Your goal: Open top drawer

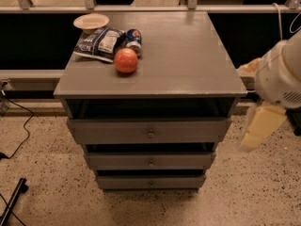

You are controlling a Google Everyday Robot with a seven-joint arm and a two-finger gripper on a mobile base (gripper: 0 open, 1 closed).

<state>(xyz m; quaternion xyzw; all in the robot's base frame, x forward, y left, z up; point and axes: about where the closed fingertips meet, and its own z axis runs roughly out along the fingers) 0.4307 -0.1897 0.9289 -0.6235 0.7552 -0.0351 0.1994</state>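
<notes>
The grey cabinet [178, 55] stands in the middle of the camera view with three drawers stacked in its front. The top drawer [113, 132] is the widest, with a small round brass knob [151, 134] at its centre and a dark gap above its front. My gripper [261, 126] is a cream-coloured shape hanging below the white arm [282, 74] at the right. It is beside the cabinet's right side at about the top drawer's height, and apart from the knob.
On the cabinet top at the back left lie a red apple [126, 60], a blue-and-white snack bag [99, 42], a soda can [133, 38] and a small pale bowl [91, 21]. Two slimmer drawers [117, 161] sit below. Cables [19, 126] run on the speckled floor at left.
</notes>
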